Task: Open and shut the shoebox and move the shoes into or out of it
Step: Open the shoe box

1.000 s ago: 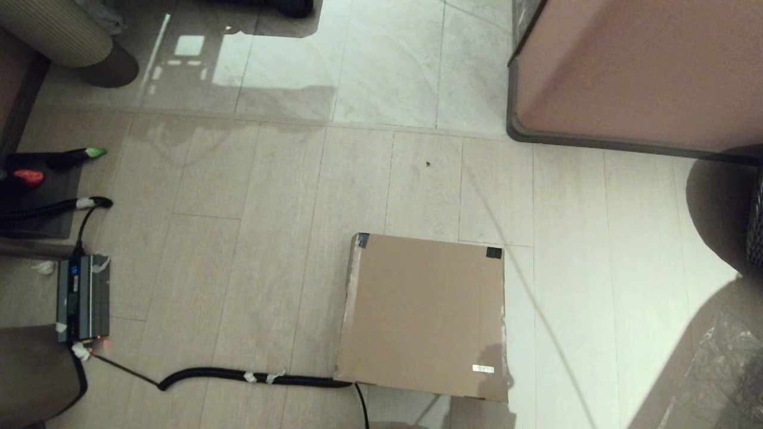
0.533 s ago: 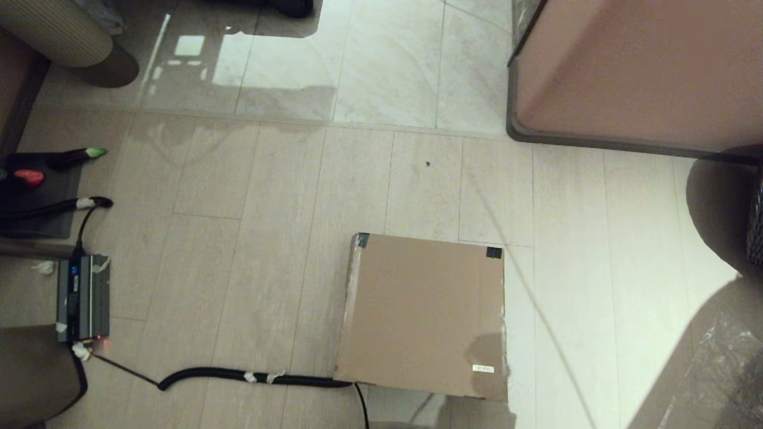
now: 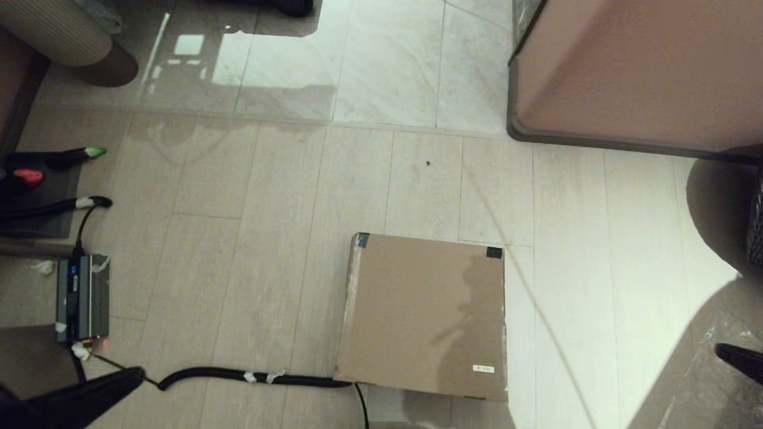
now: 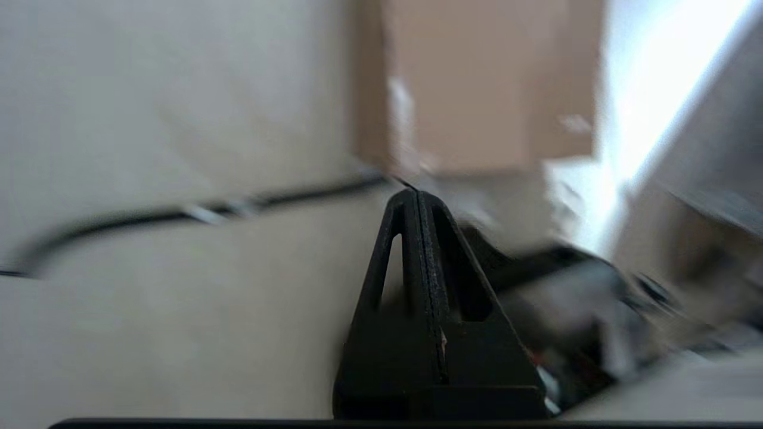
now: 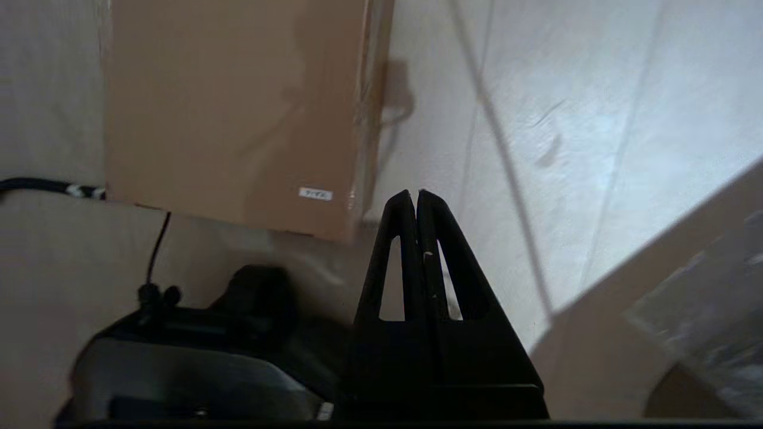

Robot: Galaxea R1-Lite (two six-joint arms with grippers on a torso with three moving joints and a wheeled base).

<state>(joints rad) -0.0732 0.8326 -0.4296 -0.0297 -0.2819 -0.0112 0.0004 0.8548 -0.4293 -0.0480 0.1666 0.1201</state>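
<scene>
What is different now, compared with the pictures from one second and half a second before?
Both arms have come into the head view: the left end effector at the lower left corner, the right end effector at the lower right edge. Both are shut and empty. Their shadow has spread further across the lid. The shoebox stayed closed in its place on the floor, and the black cable did not move.

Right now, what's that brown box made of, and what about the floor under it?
The shoebox looks like plain cardboard: flat, matte brown, with black tape at its far corners and a small white label. The floor looks like hard tile or wood-look planks: pale, with straight seams; it turns glossy farther away, where it reflects light.
</scene>
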